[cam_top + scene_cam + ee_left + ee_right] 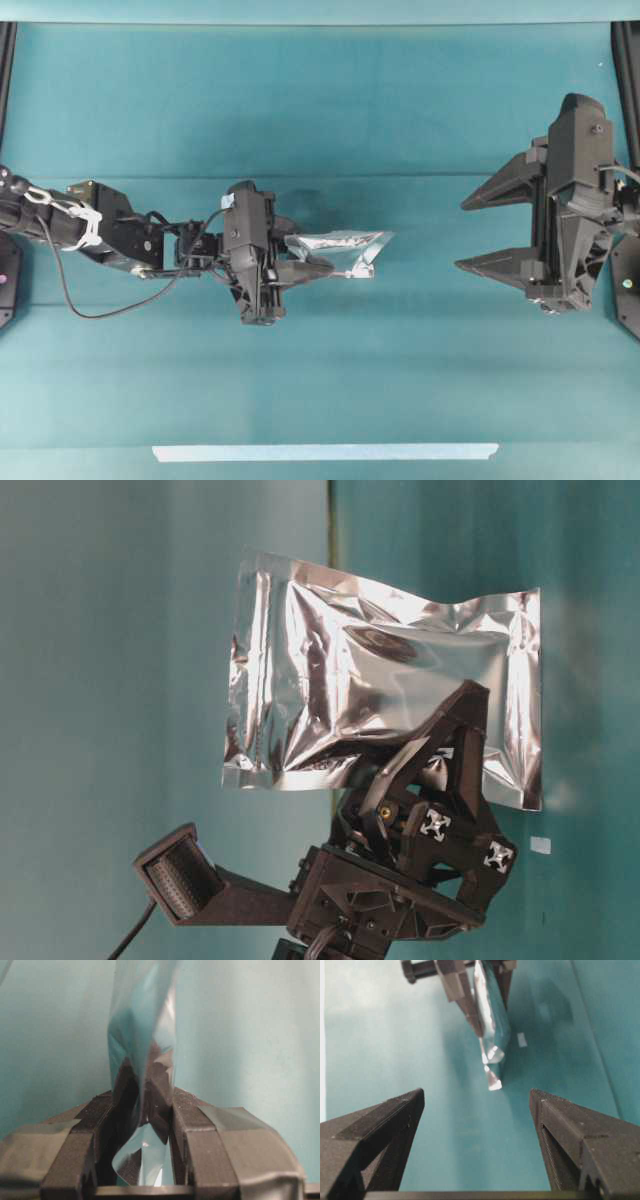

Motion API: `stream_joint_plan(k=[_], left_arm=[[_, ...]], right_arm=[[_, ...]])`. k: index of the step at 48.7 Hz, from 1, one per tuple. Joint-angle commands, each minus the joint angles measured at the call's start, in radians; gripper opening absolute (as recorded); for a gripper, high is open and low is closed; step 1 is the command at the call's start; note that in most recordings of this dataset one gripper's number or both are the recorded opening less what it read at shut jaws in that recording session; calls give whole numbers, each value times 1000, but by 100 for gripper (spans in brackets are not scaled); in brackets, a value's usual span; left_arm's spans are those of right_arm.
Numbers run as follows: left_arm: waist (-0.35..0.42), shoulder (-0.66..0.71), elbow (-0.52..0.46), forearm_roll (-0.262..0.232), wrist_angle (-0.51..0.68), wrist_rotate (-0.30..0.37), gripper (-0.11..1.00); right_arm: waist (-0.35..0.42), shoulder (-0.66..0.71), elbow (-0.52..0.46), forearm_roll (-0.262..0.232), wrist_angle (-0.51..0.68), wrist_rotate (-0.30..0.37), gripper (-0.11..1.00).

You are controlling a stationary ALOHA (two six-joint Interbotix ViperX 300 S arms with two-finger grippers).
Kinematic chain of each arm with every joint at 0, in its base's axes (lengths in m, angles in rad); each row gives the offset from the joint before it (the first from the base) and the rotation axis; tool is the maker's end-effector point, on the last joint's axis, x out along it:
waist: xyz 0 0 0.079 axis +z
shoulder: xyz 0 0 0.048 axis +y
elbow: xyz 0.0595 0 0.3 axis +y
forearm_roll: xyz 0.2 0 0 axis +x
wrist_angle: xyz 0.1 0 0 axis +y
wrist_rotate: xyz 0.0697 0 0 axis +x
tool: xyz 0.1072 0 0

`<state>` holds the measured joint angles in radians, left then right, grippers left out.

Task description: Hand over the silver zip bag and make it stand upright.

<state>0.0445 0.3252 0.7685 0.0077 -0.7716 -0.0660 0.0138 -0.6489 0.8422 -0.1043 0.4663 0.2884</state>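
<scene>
The silver zip bag [340, 250] is a crinkled foil pouch held upright on the table, its free end pointing right. My left gripper [305, 255] is shut on the bag's left part; in the left wrist view the foil [142, 1060] rises edge-on from between the black fingers [197, 1130]. From table level the bag [380, 695] stands broadside above the gripper [430, 780]. My right gripper [468, 235] is open at the right, well apart from the bag. In the right wrist view the bag [492, 1025] stands ahead between the spread fingertips [410, 1102].
Teal cloth covers the table [320, 100]. A pale tape strip [325, 452] lies along the front edge. A small white tag [522, 1040] lies on the cloth near the bag. The left arm's cable [100, 310] loops at the left.
</scene>
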Motion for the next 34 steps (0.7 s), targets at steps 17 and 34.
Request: stream_joint_plan(k=[17, 34], left_arm=[[0, -6, -11, 2, 11, 3, 27], [2, -6, -11, 2, 11, 3, 27]], right_arm=[[-8, -5, -8, -2, 6, 8, 88], [-8, -5, -2, -2, 5, 9, 88]])
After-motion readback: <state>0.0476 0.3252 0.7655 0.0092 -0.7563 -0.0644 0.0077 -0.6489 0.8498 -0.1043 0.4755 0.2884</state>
